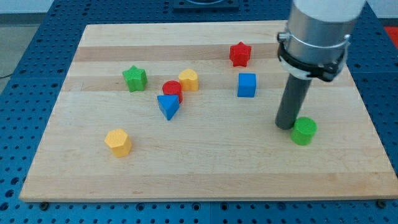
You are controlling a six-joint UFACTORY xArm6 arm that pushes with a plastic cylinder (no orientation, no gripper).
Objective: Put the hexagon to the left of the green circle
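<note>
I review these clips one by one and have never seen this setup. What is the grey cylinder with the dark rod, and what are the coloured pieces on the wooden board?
The grey cylinder is the end of a robot arm. It has no grasping end effector, only a straight dark rod; its lower end, my tip, slides over the wooden board and pushes blocks. Nothing is held. There is one camera view, looking down at the board from an angle.

My tip stands just to the view's left of the green circle, close beside it. The yellow hexagon lies far off at the view's lower left. Also on the board: a green star, a red star, a blue cube, a yellow heart-like block, a red cylinder and a blue triangle.
</note>
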